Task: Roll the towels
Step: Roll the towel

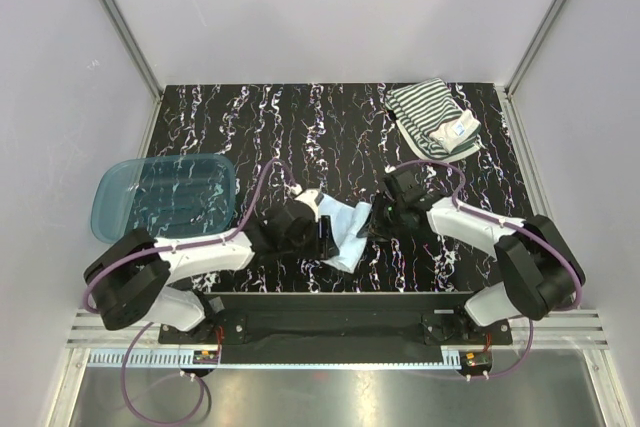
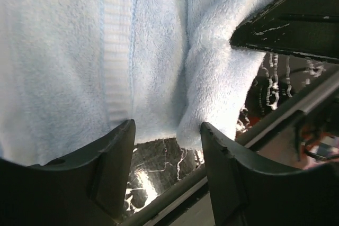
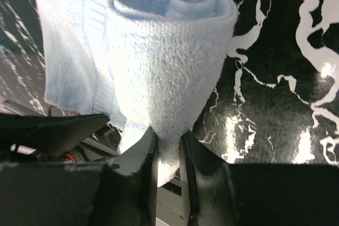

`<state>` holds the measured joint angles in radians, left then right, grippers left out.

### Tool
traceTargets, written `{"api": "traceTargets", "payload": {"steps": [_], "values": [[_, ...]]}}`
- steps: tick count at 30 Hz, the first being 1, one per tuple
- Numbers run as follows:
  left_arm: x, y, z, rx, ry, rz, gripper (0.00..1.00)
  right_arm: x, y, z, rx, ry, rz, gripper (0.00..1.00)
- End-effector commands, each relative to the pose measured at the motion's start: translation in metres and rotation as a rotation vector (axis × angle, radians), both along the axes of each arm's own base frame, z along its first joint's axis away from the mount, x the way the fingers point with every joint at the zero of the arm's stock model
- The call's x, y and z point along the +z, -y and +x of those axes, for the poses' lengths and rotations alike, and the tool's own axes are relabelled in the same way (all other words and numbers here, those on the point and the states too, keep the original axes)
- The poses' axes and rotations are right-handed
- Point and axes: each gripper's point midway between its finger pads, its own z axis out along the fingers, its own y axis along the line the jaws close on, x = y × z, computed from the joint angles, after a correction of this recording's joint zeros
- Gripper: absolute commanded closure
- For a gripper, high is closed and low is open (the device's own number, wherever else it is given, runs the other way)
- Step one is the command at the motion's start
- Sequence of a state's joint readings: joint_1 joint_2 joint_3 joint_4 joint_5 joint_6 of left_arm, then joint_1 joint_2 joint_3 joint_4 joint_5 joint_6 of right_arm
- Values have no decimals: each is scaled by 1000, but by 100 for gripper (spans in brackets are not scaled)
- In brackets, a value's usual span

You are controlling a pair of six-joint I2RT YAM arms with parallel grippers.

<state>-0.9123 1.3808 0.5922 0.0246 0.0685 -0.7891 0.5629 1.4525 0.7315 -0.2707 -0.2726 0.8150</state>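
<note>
The light blue towel (image 1: pixel 345 230) lies near the front middle of the table, partly rolled. My right gripper (image 1: pixel 374 223) is shut on the rolled end; in the right wrist view the roll (image 3: pixel 169 62) is pinched between my gripper's tips (image 3: pixel 168 141). My left gripper (image 1: pixel 322 232) is at the towel's left side. In the left wrist view it (image 2: pixel 167 130) is open, with the towel's edge (image 2: pixel 106 56) just beyond the fingertips and nothing between them. The striped towel (image 1: pixel 432 119) lies folded at the back right, away from both grippers.
A translucent blue plastic tub (image 1: pixel 165 195) stands at the left, behind the left arm. The table is black with white marbling (image 1: pixel 300 117). A metal rail (image 1: pixel 330 302) runs along the front edge. Grey walls close in the sides and back.
</note>
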Motion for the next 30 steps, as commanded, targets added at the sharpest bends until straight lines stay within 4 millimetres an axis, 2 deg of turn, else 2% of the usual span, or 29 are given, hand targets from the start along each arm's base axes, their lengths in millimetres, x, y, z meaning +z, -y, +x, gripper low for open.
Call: {"api": "traceTargets", "payload": {"steps": [1, 2, 3, 5, 6, 8, 9, 11, 15, 21, 30], "values": [[17, -12, 9, 11, 147, 159, 43, -9, 14, -14, 31, -73, -137, 81], [31, -9, 16, 35, 202, 165, 43, -8, 13, -15, 35, -77, -145, 81], [34, -5, 10, 9, 228, 177, 43, -8, 12, -14, 38, -79, -155, 81], [49, -1, 12, 18, 289, 190, 43, -9, 13, -18, 49, -93, -179, 81], [53, 5, 4, -11, 312, 190, 43, -8, 11, -15, 50, -92, -184, 81], [64, 12, 2, -29, 371, 200, 43, -8, 11, -17, 57, -99, -204, 81], [67, 19, -7, -64, 392, 199, 43, -7, 10, -16, 59, -98, -204, 81], [72, 26, -12, -96, 441, 215, 42, -6, 9, -16, 60, -102, -206, 81], [84, 52, -33, -196, 513, 219, 41, -7, 5, -15, 67, -109, -203, 81], [64, 68, -40, -241, 497, 279, 43, -5, 2, -16, 79, -112, -194, 81], [8, 64, -34, -238, 440, 476, 43, 2, 3, -19, 89, -105, -187, 81]]}}
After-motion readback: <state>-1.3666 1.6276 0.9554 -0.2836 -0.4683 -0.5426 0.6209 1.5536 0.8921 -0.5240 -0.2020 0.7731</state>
